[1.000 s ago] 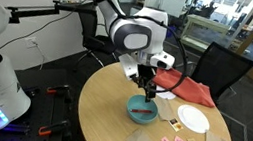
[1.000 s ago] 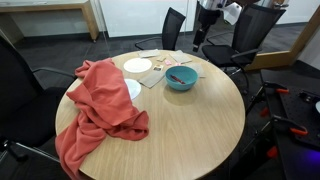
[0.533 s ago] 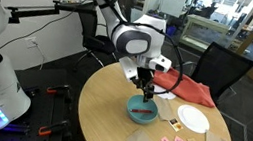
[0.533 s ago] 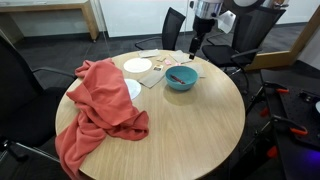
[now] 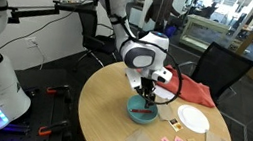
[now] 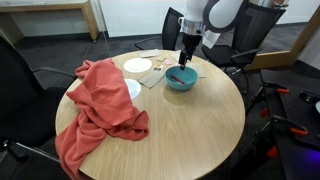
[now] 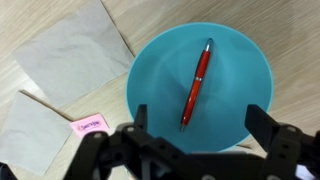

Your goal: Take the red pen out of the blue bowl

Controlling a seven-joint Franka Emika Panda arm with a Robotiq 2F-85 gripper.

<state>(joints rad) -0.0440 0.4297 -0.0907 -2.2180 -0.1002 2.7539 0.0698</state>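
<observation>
The red pen (image 7: 197,84) lies slantwise inside the teal-blue bowl (image 7: 160,60), seen from straight above in the wrist view. My gripper (image 7: 200,118) is open, its two black fingers (image 7: 262,118) spread over the near part of the bowl, and nothing is between them. In both exterior views the gripper (image 5: 147,92) (image 6: 186,60) hangs just above the bowl (image 5: 142,109) (image 6: 181,79). A thin red streak in the bowl is the pen (image 6: 176,76).
A white plate (image 5: 193,119) and a red cloth (image 5: 192,91) lie beside the bowl on the round wooden table (image 6: 190,125). Brown paper napkins (image 7: 70,45) and pink packets (image 7: 89,123) lie near the bowl. Black chairs stand around the table.
The arm has come down and moved over the bowl; the gripper now hangs much closer to the bowl than one second ago. The pen and the bowl have not moved.
</observation>
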